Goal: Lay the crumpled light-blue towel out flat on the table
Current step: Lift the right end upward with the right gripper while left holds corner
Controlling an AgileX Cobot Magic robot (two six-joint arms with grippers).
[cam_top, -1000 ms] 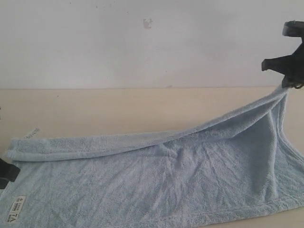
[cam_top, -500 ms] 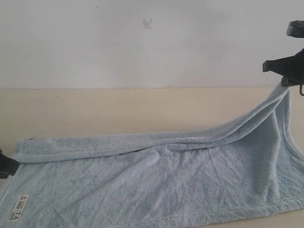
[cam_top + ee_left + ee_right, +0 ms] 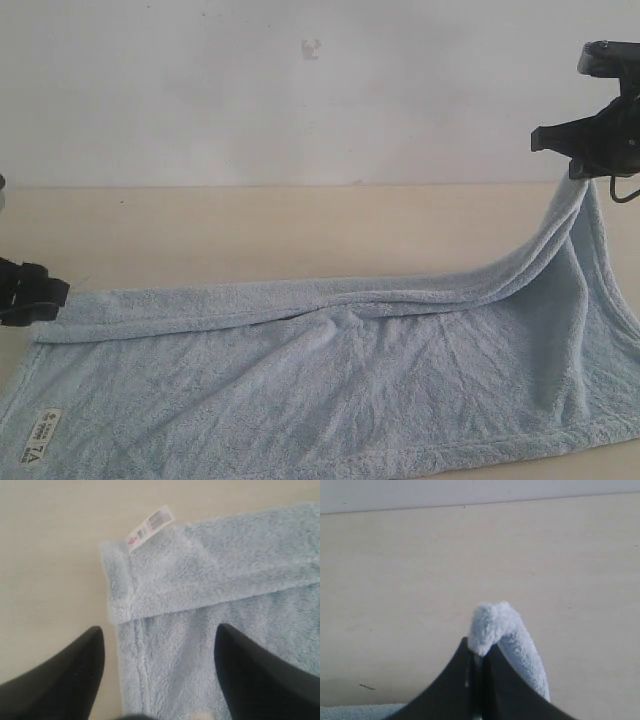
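The light-blue towel (image 3: 330, 390) lies mostly flat on the beige table (image 3: 250, 230), its far long edge folded over toward me. Its right far corner hangs raised from my right gripper (image 3: 580, 172), which is shut on it; in the right wrist view a tuft of towel (image 3: 492, 622) sticks out between the closed fingers (image 3: 460, 680). My left gripper (image 3: 35, 292) hovers open above the towel's left edge, fingers (image 3: 65, 680) wide apart over the hem (image 3: 165, 675). A white label (image 3: 150, 527) sticks out at the folded corner, another label (image 3: 38, 435) lies at the front left.
A white wall (image 3: 300, 90) stands behind the table. Bare table surface stretches behind the towel and to its left (image 3: 45, 570).
The right gripper has shifted slightly left with the raised corner. The left gripper has moved toward the towel's far-left corner, and the towel's left end has slid right.
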